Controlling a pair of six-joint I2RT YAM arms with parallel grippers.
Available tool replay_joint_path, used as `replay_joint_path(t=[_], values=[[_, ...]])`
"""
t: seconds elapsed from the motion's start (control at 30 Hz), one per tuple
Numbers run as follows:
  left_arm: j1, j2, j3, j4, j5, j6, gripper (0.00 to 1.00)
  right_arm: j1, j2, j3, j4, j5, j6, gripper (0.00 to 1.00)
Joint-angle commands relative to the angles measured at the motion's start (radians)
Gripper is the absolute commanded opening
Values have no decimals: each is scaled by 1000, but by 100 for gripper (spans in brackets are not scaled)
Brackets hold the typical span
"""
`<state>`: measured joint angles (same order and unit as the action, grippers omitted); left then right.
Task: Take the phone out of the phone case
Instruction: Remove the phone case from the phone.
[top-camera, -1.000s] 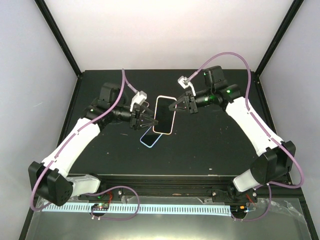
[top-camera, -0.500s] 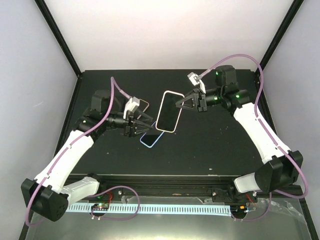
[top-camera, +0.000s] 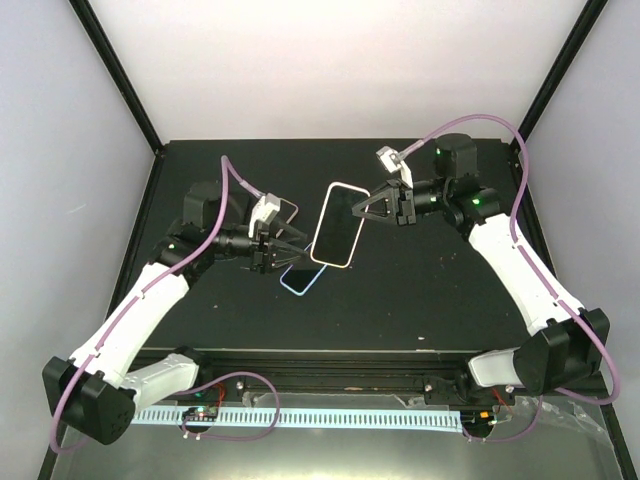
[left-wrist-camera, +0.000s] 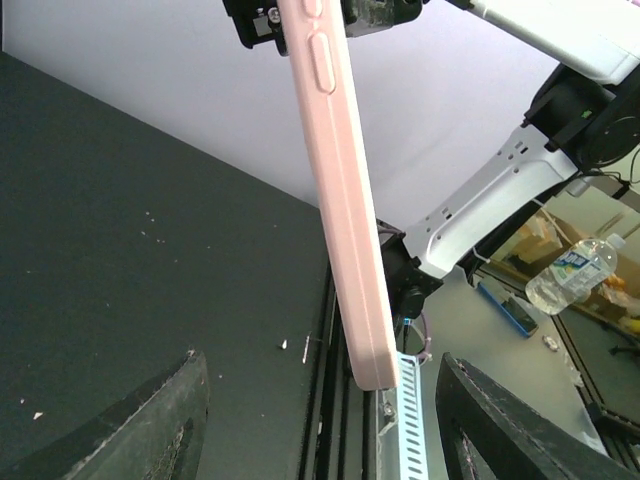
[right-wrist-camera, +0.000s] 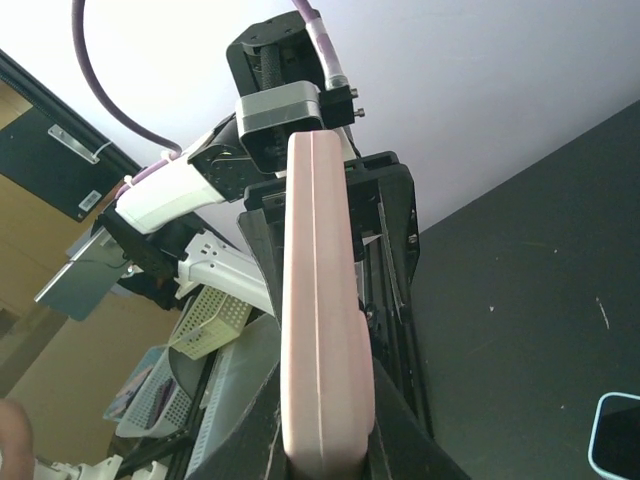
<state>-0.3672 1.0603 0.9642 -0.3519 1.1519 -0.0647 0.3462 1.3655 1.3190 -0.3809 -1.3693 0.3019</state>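
Observation:
The phone (top-camera: 337, 222), dark screen up, sits in its pink case (top-camera: 345, 260) and is held tilted above the table. My right gripper (top-camera: 356, 213) is shut on its far right edge. In the right wrist view the case (right-wrist-camera: 318, 300) stands edge-on between the fingers (right-wrist-camera: 258, 440). My left gripper (top-camera: 298, 245) is open by the phone's left edge. In the left wrist view the case edge (left-wrist-camera: 338, 190) passes between the wide-apart fingers (left-wrist-camera: 150, 430) without touching them.
A second phone in a light blue case (top-camera: 303, 278) lies flat on the black table under the held phone; it also shows in the right wrist view (right-wrist-camera: 615, 437). Another flat device (top-camera: 287, 209) lies behind the left wrist. The table's front rail (top-camera: 330, 360) is near.
The right gripper has lifted the cased phone up and slightly right, tilting it. The left arm has drawn back to the left, its fingers staying open beside the phone.

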Motion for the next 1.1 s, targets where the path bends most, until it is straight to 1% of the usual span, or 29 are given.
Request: replay_joint_path(t=[0.0,0.3,0.53,0.73,1.07], values=[[-16,-11,6,47,-12,-11,64,-1,-38,-7,72,-24,43,1],[-39,23,24,33,-57,3,61,1,-35,-10,75,-30,45,1],[-29,50,23,18,-91,2,52,1,-41,-8,77,-78,43,1],[-4,72,21,21,-93,-1,47,1,-49,-17,77,-115,37,1],[27,122,54,22,-39,13,44,19,-33,6,78,-130,51,1]])
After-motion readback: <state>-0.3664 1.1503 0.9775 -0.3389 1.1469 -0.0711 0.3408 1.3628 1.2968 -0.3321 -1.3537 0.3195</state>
